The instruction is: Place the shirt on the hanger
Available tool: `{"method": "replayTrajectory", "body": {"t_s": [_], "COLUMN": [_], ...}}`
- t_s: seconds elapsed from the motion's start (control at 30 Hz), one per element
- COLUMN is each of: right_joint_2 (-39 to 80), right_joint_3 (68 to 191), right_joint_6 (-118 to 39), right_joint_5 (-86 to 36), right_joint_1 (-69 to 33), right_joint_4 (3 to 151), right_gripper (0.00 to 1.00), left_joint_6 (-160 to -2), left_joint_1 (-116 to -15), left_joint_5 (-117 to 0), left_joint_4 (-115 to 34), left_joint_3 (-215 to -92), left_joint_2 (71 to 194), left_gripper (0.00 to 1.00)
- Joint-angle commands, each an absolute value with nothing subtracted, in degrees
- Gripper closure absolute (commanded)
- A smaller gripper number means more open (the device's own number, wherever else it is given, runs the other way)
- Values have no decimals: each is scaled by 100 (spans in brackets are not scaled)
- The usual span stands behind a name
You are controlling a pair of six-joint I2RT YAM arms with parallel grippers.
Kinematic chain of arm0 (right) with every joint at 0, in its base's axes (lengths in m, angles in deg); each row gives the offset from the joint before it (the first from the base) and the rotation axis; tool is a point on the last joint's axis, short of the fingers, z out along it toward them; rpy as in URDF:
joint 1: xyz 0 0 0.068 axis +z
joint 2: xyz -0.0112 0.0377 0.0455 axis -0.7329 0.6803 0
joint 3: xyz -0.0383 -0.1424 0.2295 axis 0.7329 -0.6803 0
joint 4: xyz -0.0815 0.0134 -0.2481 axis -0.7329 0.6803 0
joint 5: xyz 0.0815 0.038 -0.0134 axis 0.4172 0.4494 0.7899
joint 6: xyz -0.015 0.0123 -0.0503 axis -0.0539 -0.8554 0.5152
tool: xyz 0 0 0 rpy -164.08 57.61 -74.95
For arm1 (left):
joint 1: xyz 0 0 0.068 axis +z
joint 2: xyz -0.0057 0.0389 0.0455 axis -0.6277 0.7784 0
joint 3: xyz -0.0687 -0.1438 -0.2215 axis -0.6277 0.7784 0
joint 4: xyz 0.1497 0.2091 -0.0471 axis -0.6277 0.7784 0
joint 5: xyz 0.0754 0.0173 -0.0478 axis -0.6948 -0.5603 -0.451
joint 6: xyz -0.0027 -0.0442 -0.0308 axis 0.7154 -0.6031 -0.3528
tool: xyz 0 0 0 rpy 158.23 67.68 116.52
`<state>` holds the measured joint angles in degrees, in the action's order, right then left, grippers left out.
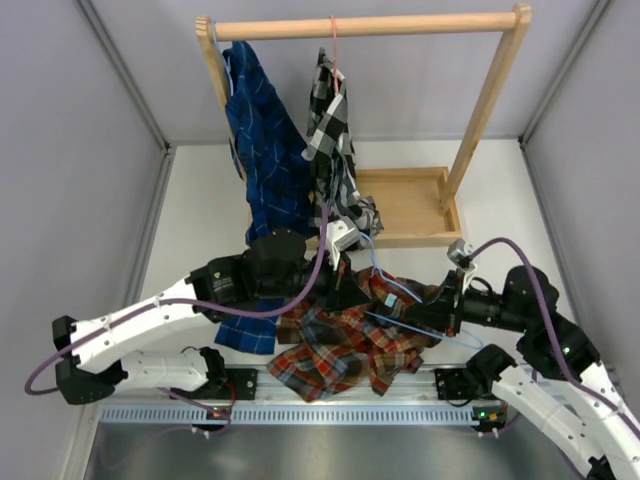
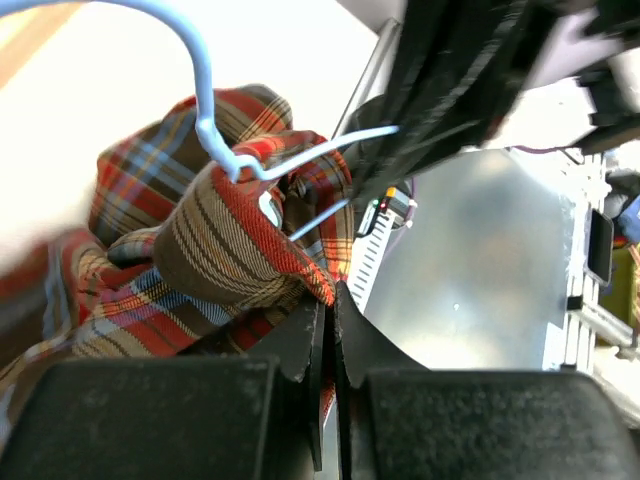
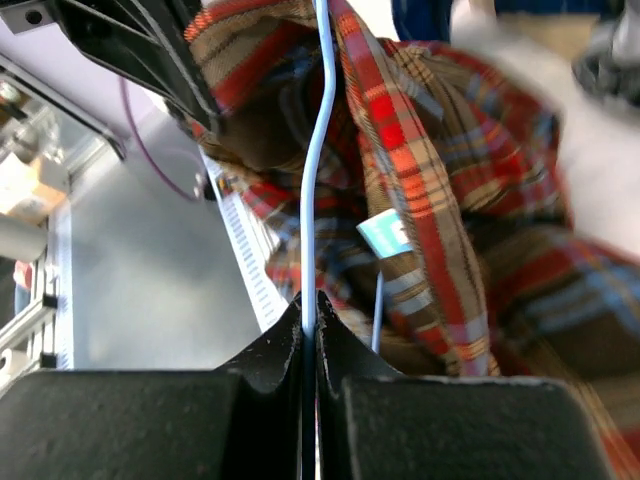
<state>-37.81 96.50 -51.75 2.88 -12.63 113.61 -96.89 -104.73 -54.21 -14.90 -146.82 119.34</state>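
Note:
The red-orange plaid shirt [image 1: 345, 345] hangs bunched between my two arms above the table's near edge. My left gripper [image 1: 345, 290] is shut on the shirt's collar edge [image 2: 300, 270]. The light blue wire hanger [image 1: 420, 322] runs through the shirt's neck; its hook [image 2: 205, 95] rises above the collar in the left wrist view. My right gripper [image 1: 425, 318] is shut on the hanger's wire [image 3: 316, 200], which runs straight up from between its jaws. The small light blue neck label [image 3: 387, 235] shows just right of the wire.
A wooden rack [image 1: 365, 25] stands at the back with a dark blue plaid shirt [image 1: 262, 140] and a black-and-white checked shirt [image 1: 330, 130] on a pink-red hanger [image 1: 335, 50]. Its wooden base tray [image 1: 415, 205] lies behind the shirt. A slotted metal rail [image 1: 150, 412] runs along the near edge.

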Motion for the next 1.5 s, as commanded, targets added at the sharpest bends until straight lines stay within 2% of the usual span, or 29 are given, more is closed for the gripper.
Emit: {"method": "replayTrajectory", "body": {"t_s": [0.0, 0.1, 0.13, 0.27, 0.47, 0.57, 0.7, 0.87, 0.97, 1.0, 1.07, 1.1, 1.2, 1.27, 1.37, 1.4, 1.43, 1.47], "right_joint_2": [-4386, -4685, -4712, -4958, -5643, -5759, -5372, -5335, -5651, -5740, -6011, -6178, -6540, -6645, -6550, -6506, -6471, -6444], "right_joint_3": [9318, 9114, 9140, 9105, 8464, 8533, 8736, 8517, 8253, 8096, 7902, 7744, 7620, 7611, 7864, 7953, 8049, 8181], "right_joint_6": [-5555, -5819, -5845, -5986, -6742, -6707, -6575, -6566, -6496, -6470, -6496, -6539, -6566, -6566, -6496, -6383, -6329, -6294], "right_joint_5": [407, 485, 520, 477, 170, -347, -621, -867, -1165, -1219, -1447, -1526, -1948, -1949, -1757, -1695, -1642, -1537], "right_joint_1": [-1241, -1233, -1233, -1241, -1233, -1242, -1241, -1241, -1241, -1241, -1241, -1233, -1241, -1241, -1233, -1241, -1241, -1241], "right_joint_4": [9194, 8542, 8515, 8393, 7180, 7248, 7433, 7356, 7293, 7223, 7039, 6882, 6923, 6950, 7239, 7371, 7607, 7618], "right_gripper": [100, 100, 100, 100, 100, 100, 100, 100, 100, 100, 100, 100, 100, 100, 100, 100, 100, 100], "left_joint_6": [-9121, -8866, -8839, -8804, -8532, -8251, -8100, -8075, -7506, -7363, -6908, -6705, -5958, -5299, -4596, -4524, -4480, -4462], "left_joint_1": [-10830, -11208, -11253, -11262, -11376, -11587, -12035, -12062, -12062, -12062, -12062, -12062, -12062, -11992, -11634, -11440, -11195, -10522], "left_joint_5": [-5528, -6353, -7069, -8688, -8965, -8493, -8543, -8983, -8825, -8843, -8808, -8790, -9263, -9319, -8039, -7225, -6851, -6300], "left_joint_4": [-880, -133, 269, 1132, 1459, 1556, 1556, 1539, 1512, 1512, 1495, 1460, 943, 268, 142, 98, 106, 123], "left_joint_3": [-15526, -16054, -16439, -17293, -18785, -19262, -19133, -18956, -19210, -19324, -19657, -19738, -19538, -18908, -18212, -18131, -18104, -18104], "left_joint_2": [11951, 12135, 12162, 12503, 13241, 13593, 13919, 14016, 14034, 14034, 13964, 13911, 13543, 13183, 12839, 12795, 12821, 12847], "left_gripper": [100, 100, 100, 100, 100, 100, 100, 100, 74, 52, 26, 5, 2, 2, 2, 2, 2, 2]}}
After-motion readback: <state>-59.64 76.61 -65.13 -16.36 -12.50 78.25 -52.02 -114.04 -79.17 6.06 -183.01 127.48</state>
